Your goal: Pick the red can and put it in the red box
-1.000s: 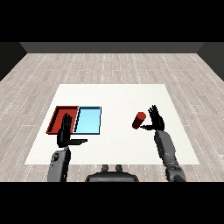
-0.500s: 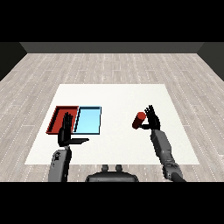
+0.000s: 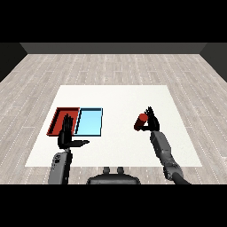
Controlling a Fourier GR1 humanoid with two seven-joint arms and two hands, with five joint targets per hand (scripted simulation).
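Two trays lie side by side on the left part of the white surface (image 3: 115, 146): the red tray (image 3: 59, 117) at the far left and the blue tray (image 3: 89, 122) touching it on its right. Both look flat and shallow, and nothing shows inside the part of either that can be seen.

Well apart from them, on the right half of the surface, is the can (image 3: 140, 121), red and tilted, its top leaning away to the upper right. The right hand (image 3: 152, 121) is just beside it on its right, fingers spread and pointing up and away, the palm turned toward the can. Whether the palm touches the can cannot be told; the fingers are not curled round it.

Between the can and the red tray lie a bare stretch of surface and then the blue tray, which sits directly in that line.

The left hand (image 3: 67, 135) stands upright at the near edge of the red tray, fingers straight and together, thumb stuck out to the right toward the blue tray. It covers the red tray's near right corner from view and holds nothing.
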